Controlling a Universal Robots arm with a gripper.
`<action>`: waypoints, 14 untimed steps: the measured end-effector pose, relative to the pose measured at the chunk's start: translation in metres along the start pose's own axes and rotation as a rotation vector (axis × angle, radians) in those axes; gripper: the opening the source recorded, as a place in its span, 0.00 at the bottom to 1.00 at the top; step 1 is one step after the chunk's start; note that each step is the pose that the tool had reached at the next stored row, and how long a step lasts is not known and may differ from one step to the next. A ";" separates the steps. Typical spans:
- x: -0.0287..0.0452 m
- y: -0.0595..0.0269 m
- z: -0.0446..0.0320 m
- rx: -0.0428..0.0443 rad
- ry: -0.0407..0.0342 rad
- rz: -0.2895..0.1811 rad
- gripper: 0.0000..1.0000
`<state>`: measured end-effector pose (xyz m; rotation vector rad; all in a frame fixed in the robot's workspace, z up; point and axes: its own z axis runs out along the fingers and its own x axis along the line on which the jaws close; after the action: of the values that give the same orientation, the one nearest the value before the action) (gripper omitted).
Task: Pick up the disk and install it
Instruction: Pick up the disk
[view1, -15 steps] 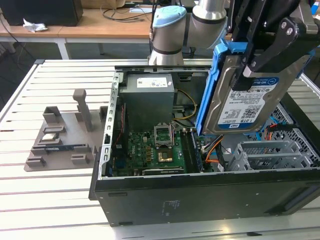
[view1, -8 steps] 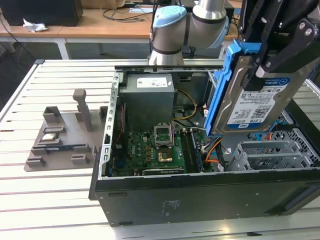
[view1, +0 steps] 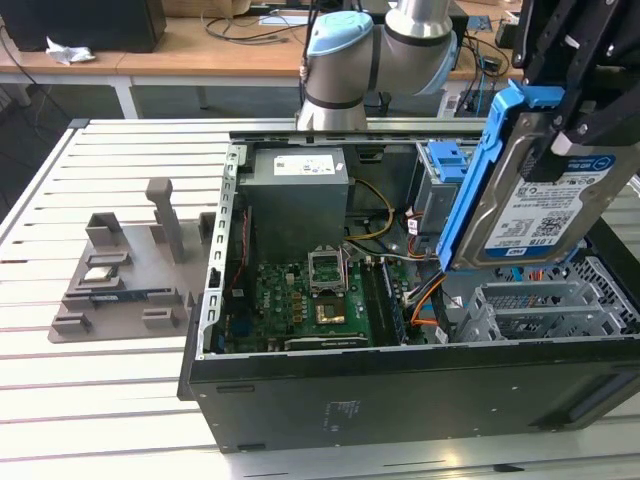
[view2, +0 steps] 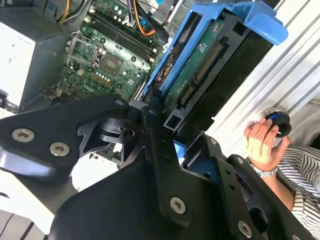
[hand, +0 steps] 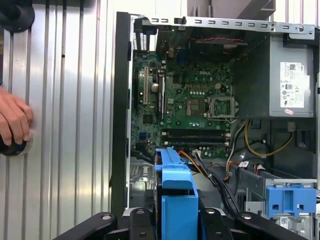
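The disk (view1: 545, 215) is held tight by the gripper (view1: 572, 140) — up in the air, tilted, over the open computer case (view1: 350, 400) on the desk (view1: 110, 400). Picking up is done — the disk is not yet put inside.

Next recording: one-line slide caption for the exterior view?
Black gripper holds the flat silver-metal disk, clipped in a blue plastic bracket, tilted above the open black computer case.
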<state>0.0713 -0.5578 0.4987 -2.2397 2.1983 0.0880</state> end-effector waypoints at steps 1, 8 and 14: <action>0.0000 -0.0023 -0.0001 0.0000 0.0006 0.000 0.37; 0.0003 -0.0145 -0.0004 -0.0001 0.0028 0.000 0.37; 0.0005 -0.0262 -0.0005 -0.0001 0.0054 0.000 0.37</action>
<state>0.0975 -0.5578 0.4982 -2.2424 2.2013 0.0821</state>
